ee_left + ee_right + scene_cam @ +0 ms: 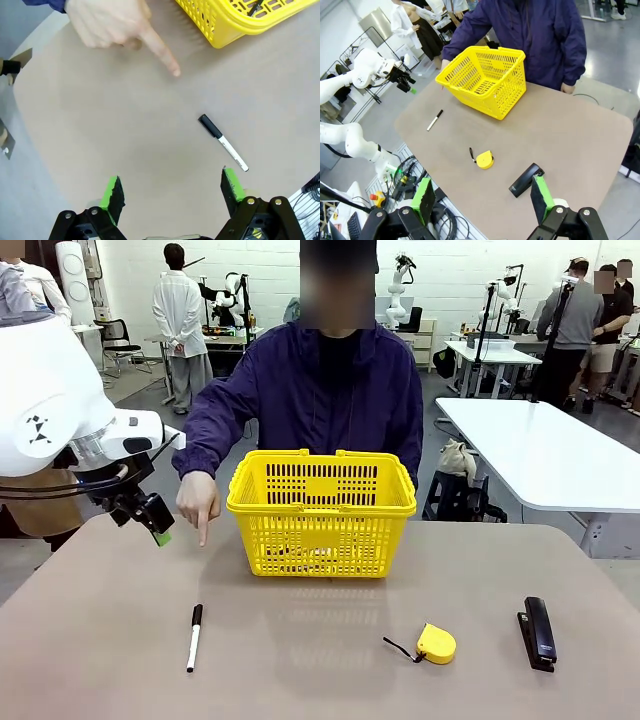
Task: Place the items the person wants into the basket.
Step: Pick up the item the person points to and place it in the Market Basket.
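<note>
White marker [194,637] with black cap lies flat on worktop [330,660], at 7 o'clock from basket [321,511]; looks light, stiff, slick, roll-prone, so pinch mid-barrel across its width; left gripper [172,192] fingers spread, empty.

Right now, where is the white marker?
The white marker lies on the table's left side in the front view, near the person's pointing hand and left of the basket.
</note>
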Controlling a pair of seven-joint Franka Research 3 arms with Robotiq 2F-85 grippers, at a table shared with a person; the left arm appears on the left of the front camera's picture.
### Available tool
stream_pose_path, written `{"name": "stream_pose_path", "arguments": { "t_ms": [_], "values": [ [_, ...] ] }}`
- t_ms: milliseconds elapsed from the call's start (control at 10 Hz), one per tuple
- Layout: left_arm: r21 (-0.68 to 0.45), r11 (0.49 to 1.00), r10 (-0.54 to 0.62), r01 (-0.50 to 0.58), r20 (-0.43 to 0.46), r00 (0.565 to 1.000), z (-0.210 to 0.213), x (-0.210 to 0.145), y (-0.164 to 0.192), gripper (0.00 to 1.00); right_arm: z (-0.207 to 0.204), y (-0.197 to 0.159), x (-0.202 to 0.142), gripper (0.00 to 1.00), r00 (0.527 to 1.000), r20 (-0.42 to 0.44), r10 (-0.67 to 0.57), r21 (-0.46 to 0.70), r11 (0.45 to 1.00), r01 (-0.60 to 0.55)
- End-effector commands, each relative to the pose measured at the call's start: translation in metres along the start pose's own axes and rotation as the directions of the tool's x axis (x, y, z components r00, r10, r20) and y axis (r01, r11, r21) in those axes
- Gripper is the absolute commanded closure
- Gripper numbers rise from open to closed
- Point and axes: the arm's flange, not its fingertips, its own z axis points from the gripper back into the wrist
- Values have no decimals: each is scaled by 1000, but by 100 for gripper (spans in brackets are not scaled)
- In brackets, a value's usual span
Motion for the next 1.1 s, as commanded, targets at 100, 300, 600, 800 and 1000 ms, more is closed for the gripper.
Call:
{"name": "stream_pose_path", "arguments": {
  "t_ms": [100, 300, 600, 800, 1000],
  "values": [
    [27, 1000, 7, -7, 11, 1000, -3, -1, -1, 0, -2, -1, 0, 0, 1000, 29, 12, 17, 1000, -12],
    [27, 1000, 7, -7, 11, 1000, -3, -1, -1, 0, -2, -1, 0, 0, 1000, 29, 12, 17, 1000, -12],
    [166, 951, 270, -262, -31, 962, -20, -11, -44, 0, -2, -1, 0, 0, 1000, 29, 12, 17, 1000, -12],
    [225, 887, 434, -404, -103, 895, -30, -6, -76, 0, -2, -1, 0, 0, 1000, 29, 12, 17, 1000, -12],
    [230, 857, 496, -460, -130, 858, -55, -22, -116, 0, -2, -1, 0, 0, 1000, 29, 12, 17, 1000, -12]
  ]
}}
